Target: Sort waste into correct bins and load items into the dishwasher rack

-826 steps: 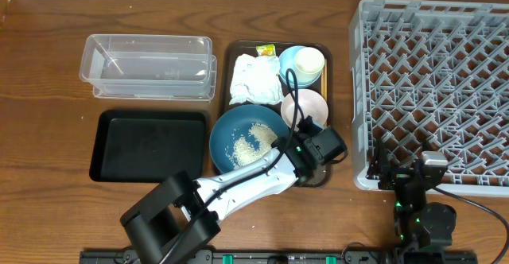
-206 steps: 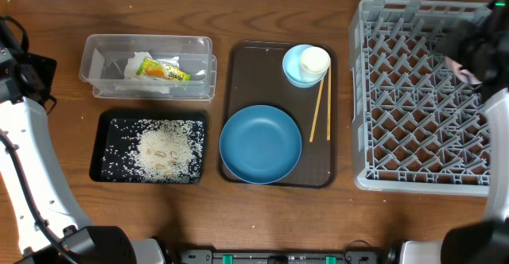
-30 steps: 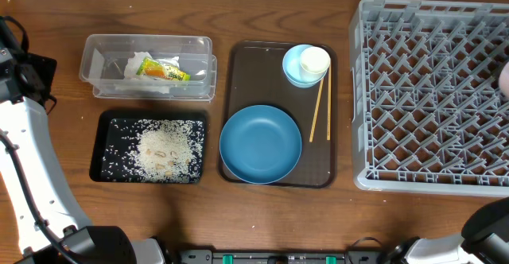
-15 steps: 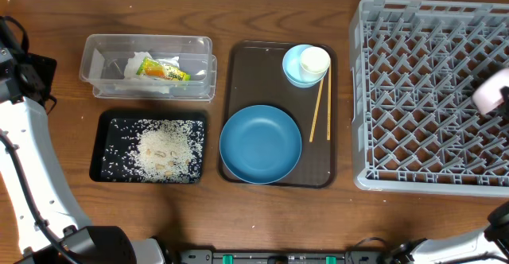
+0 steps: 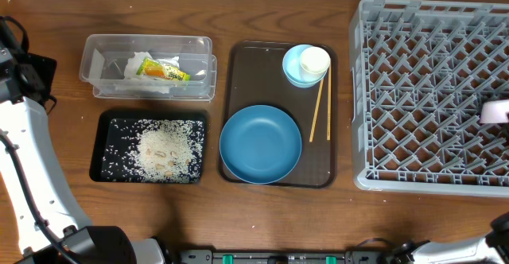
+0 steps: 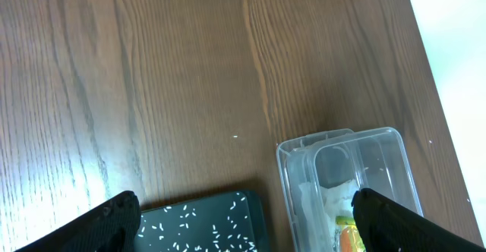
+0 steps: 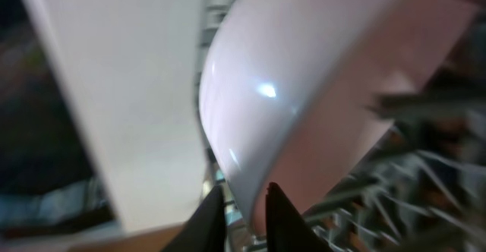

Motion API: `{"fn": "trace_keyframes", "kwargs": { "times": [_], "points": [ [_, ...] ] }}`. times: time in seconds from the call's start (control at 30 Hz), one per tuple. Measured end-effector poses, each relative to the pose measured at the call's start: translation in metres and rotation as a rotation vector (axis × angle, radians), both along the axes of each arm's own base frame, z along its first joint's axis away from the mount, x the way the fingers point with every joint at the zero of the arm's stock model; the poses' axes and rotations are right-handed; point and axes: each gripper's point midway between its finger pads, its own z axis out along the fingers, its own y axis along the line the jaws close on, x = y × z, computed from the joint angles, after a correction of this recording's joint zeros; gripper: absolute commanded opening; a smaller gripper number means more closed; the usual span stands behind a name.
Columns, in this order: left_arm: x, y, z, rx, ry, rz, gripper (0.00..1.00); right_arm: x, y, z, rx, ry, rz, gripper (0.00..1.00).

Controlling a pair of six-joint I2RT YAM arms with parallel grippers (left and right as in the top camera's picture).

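At the right edge of the grey dishwasher rack (image 5: 429, 97) the white bowl (image 5: 495, 111) stands on edge among the pegs. In the right wrist view its rim (image 7: 319, 77) sits between the fingers of my right gripper (image 7: 244, 206), which stand slightly apart, with a gap at the left finger. My left gripper (image 6: 247, 225) hangs wide open and empty above the corner where the black tray (image 6: 205, 222) meets the clear tub (image 6: 357, 176). The blue plate (image 5: 261, 144), light-blue bowl (image 5: 296, 67), white cup (image 5: 314, 60) and chopsticks (image 5: 320, 109) lie on the brown tray (image 5: 238, 73).
The clear tub (image 5: 147, 77) holds the napkin and the yellow-green wrapper (image 5: 163, 71). Rice (image 5: 163, 149) is spread in the black tray (image 5: 107, 121). My left arm (image 5: 24, 137) runs along the table's left edge. The rack's pegs (image 7: 425, 184) crowd close round the bowl.
The white bowl has come over from the brown tray and moved down into the rack. My right gripper's fingers have drawn closer together. The left arm has risen and its gripper has opened.
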Motion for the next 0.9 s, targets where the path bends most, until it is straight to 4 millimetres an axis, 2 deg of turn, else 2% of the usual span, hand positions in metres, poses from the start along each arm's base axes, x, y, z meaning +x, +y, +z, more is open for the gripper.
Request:
{"fn": "trace_keyframes", "kwargs": {
  "times": [0.03,0.07,0.13,0.2,0.23,0.37,0.43,0.53,0.63,0.73,0.83,0.9],
  "points": [
    [0.0,0.0,0.0,0.0,0.0,0.0,0.92,-0.003,0.0,0.001,-0.017,0.027,-0.015,0.4],
    [0.0,0.0,0.0,0.0,0.0,0.0,0.92,-0.005,-0.001,0.005,-0.041,0.046,-0.03,0.61],
    [0.0,0.0,0.0,0.0,0.0,0.0,0.92,-0.011,-0.004,0.024,-0.133,0.072,-0.07,0.84],
    [0.0,0.0,0.0,0.0,0.0,0.0,0.92,-0.017,-0.005,0.048,-0.215,0.073,-0.107,0.93],
    [0.0,0.0,0.0,0.0,0.0,0.0,0.92,-0.021,-0.004,0.067,-0.278,0.068,-0.137,0.94],
    [0.0,0.0,0.0,0.0,0.0,0.0,0.92,-0.032,0.001,0.115,-0.421,0.034,-0.214,0.86],
    [0.0,0.0,0.0,0.0,0.0,0.0,0.92,-0.031,0.002,0.132,-0.495,0.024,-0.244,0.73],
    [0.0,0.0,0.0,0.0,0.0,0.0,0.92,-0.024,0.001,0.134,-0.554,0.061,-0.278,0.49],
    [0.0,0.0,0.0,0.0,0.0,0.0,0.92,-0.01,-0.004,0.118,-0.592,0.155,-0.319,0.41],
    [0.0,0.0,0.0,0.0,0.0,0.0,0.92,0.015,-0.011,0.095,-0.64,0.216,-0.321,0.39],
    [0.0,0.0,0.0,0.0,0.0,0.0,0.92,0.039,-0.016,0.057,-0.645,0.293,-0.294,0.36],
    [0.0,0.0,0.0,0.0,0.0,0.0,0.92,0.045,-0.019,0.03,-0.632,0.349,-0.28,0.33]
  ]
}}
